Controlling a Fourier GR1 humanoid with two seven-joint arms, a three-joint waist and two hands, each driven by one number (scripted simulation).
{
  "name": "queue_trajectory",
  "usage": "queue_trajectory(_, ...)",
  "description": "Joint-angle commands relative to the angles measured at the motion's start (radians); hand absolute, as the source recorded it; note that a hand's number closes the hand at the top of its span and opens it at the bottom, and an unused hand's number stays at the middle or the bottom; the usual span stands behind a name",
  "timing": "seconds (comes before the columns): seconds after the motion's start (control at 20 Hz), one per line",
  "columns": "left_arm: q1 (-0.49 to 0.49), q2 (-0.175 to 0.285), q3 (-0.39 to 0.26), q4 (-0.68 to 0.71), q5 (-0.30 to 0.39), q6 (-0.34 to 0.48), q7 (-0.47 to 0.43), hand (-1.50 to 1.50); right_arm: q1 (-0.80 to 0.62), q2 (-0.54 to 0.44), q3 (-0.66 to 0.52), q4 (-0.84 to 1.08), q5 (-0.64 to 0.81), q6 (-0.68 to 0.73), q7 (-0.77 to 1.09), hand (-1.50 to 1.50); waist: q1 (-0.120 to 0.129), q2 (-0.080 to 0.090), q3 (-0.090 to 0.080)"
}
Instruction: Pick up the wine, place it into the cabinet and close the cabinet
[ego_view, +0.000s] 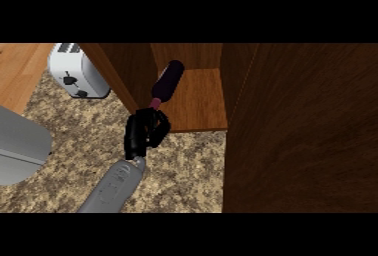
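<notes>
A dark wine bottle (167, 80) with a magenta neck lies tilted, its far end reaching over the wooden cabinet shelf (201, 102). My left hand (146, 131) is curled round its near end, just in front of the shelf's front edge and above the speckled counter. The fingers hide the end of the bottle's neck. The cabinet door (303, 130) stands open as a large dark wooden panel filling the right side. My right hand shows nowhere.
A white toaster (75, 74) stands on the counter left of the cabinet's side wall (122, 75). A grey rounded object (18, 150) sits at the left edge, with a light wooden surface (18, 70) beyond it. Speckled counter (184, 170) lies below the shelf.
</notes>
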Motion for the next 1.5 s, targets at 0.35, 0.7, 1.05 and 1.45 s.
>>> queue_trajectory(0.35, -0.184, -0.051, 0.053, 0.187, 0.04, -0.039, 0.046, 1.5, 0.034, -0.011, 0.005, -0.075, -0.085, 0.01, 0.03, -1.5, -0.054, 0.039, -0.018)
queue_trajectory(0.7, -0.213, -0.04, 0.094, 0.166, 0.075, -0.008, 0.048, 1.5, 0.023, -0.005, -0.002, -0.046, -0.074, 0.024, -0.008, -1.5, -0.059, 0.042, -0.018)
queue_trajectory(1.05, -0.233, -0.009, 0.009, 0.217, -0.058, 0.1, 0.019, 1.5, 0.038, -0.016, 0.007, -0.033, -0.082, 0.052, -0.017, -1.5, -0.088, 0.042, -0.014)
queue_trajectory(1.45, -0.266, -0.004, -0.08, 0.226, -0.149, 0.116, 0.095, 1.5, 0.007, -0.022, -0.011, -0.007, -0.1, 0.055, -0.018, -1.5, -0.081, 0.042, -0.013)
